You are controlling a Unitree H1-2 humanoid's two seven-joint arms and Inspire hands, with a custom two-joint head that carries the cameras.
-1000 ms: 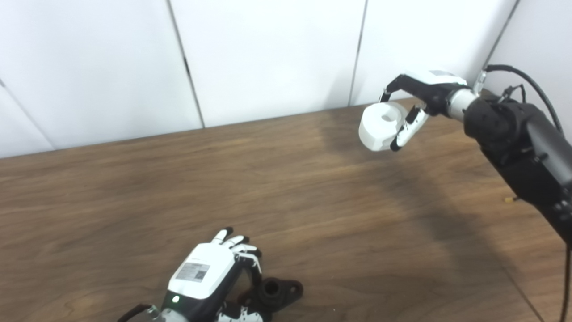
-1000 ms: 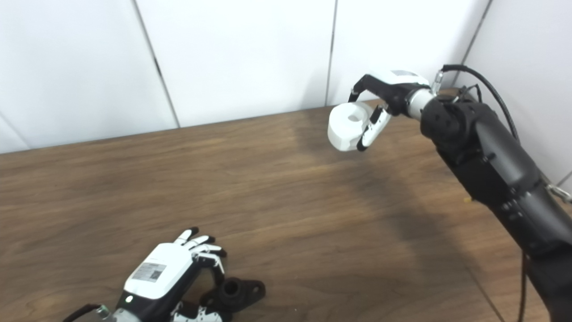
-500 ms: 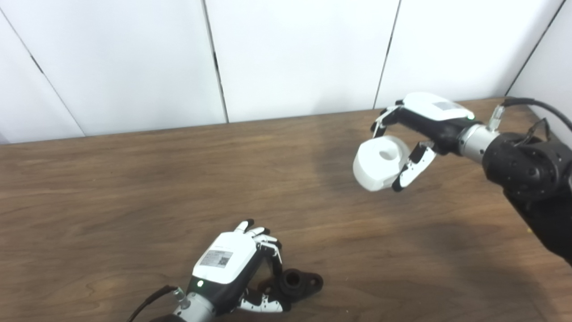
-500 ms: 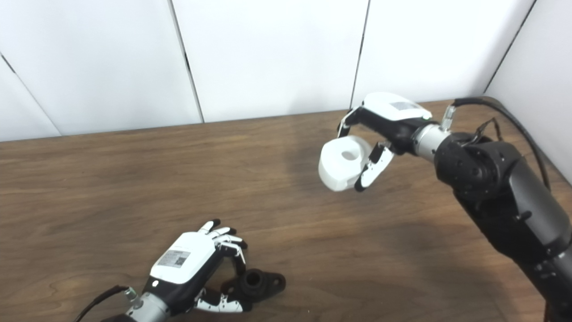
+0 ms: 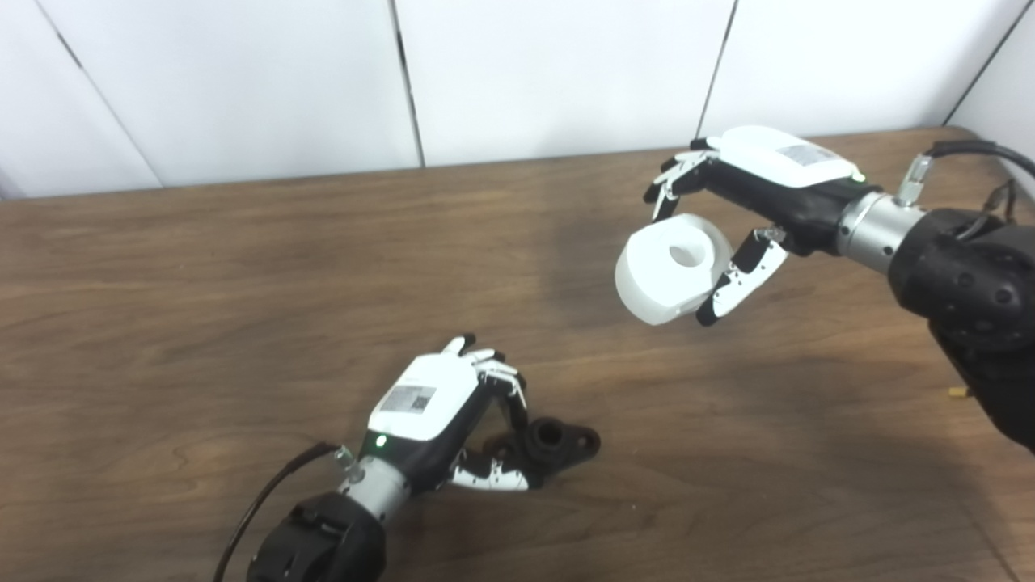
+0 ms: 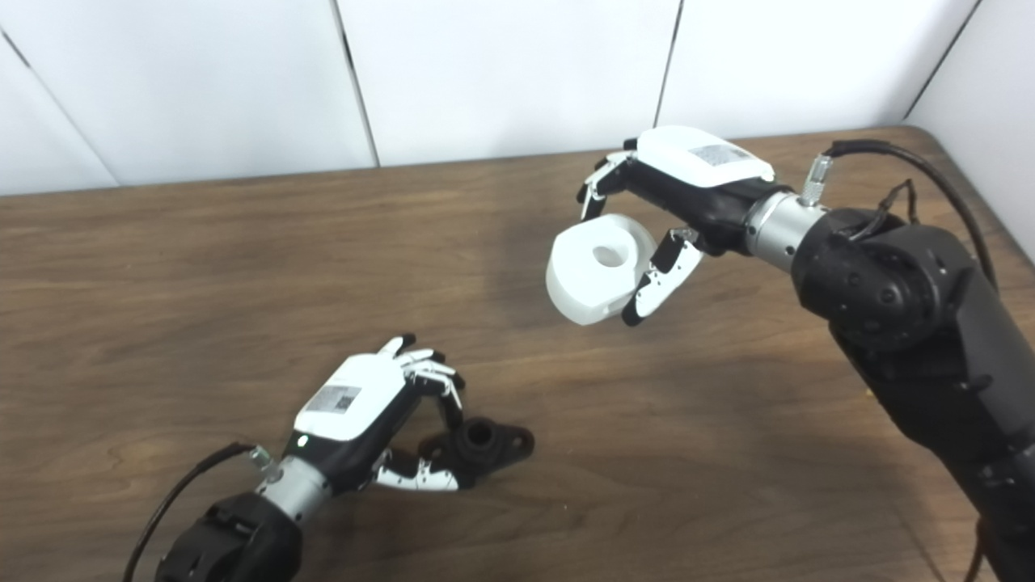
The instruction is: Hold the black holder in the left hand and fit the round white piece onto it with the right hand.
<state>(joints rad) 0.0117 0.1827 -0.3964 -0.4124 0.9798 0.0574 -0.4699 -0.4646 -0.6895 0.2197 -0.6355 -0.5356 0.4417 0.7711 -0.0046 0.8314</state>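
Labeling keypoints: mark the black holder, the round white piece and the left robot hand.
black holder (image 5: 558,440): left eye view, on its raised hub.
round white piece (image 5: 659,279): left eye view, flat face beside the hole.
left robot hand (image 6: 356,400): right eye view, white back shell.

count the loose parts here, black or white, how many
2. The round white piece is held above the table in the right hand. The black holder lies on the table at the left hand, near the front edge. No others show.
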